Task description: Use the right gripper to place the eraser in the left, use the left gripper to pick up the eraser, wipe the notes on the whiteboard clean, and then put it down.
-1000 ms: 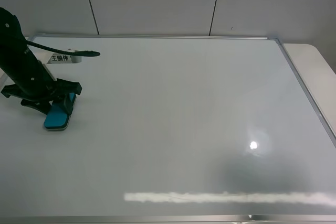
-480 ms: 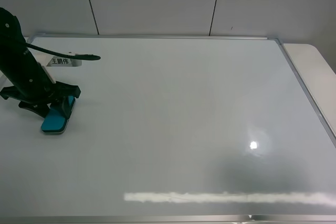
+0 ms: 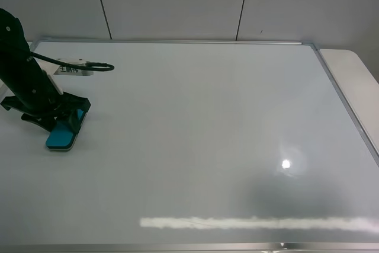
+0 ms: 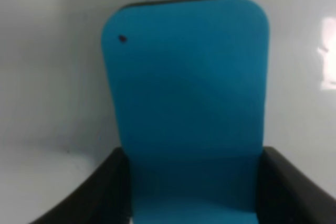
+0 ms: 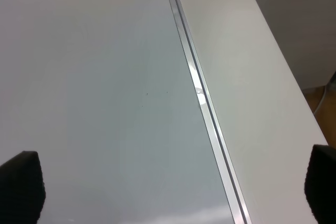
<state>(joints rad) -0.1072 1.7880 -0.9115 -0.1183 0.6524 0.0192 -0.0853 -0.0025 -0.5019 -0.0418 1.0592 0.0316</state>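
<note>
Whiteboard [image 3: 195, 140] glossy white, silver frame, filling view, left gripper [image 3: 66, 121] clamped on teal eraser [image 3: 63, 134] lying flat on board's left side, right gripper [image 5: 173, 184] spread wide over board's frame edge

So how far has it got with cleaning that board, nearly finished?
Nearly, it seems. The whiteboard shows no red notes anywhere, so the wiping looks done. The left hand is shut on the blue eraser, which sits at the board's left side. What's left is letting go of it. The right hand is open over the board's right edge, holding nothing.
</note>
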